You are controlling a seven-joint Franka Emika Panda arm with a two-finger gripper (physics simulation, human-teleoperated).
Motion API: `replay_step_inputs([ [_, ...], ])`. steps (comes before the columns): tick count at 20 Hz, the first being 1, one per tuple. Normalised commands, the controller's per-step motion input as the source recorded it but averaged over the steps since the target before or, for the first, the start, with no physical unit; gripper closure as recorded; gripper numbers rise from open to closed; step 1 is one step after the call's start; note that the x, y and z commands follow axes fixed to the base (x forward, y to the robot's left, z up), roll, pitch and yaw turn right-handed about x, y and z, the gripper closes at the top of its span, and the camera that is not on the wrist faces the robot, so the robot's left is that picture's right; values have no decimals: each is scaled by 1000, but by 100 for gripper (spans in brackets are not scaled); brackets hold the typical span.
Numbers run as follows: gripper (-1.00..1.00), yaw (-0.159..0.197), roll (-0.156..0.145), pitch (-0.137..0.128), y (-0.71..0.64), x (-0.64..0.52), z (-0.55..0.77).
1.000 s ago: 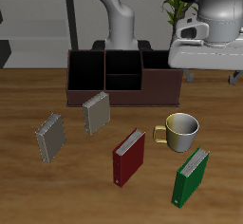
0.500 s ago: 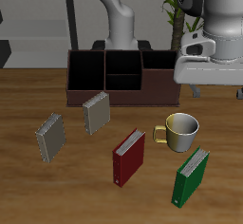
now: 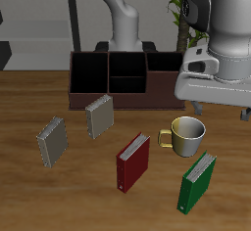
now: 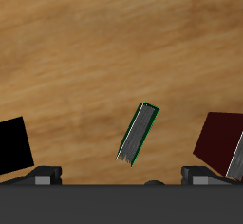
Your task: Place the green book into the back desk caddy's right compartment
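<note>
From the exterior view I see the green book standing just in front of the mug, ungrasped, while in the wrist view it sits below my gripper, whose fingers are spread wide open, so I judge I'm approaching and must descend next.

Wooden table holds two grey books, both standing, near each other. Dark red book stands nearer table's front edge, just beside yellowish mug with handle toward it. Behind table: potted plant, possibly shelving, blurred.
</note>
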Motion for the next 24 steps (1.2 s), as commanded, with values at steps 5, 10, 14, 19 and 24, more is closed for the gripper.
replay_step_inputs([
  [5,-100,-25,-37,30,-184,241,-253],
  [10,-100,-60,3,37,-85,161,-364],
  [14,-100,-57,18,9,-156,56,-437],
  [19,-100,-22,-5,-31,-199,-42,-284],
  [24,-100,-79,-10,-46,-182,-58,-200],
])
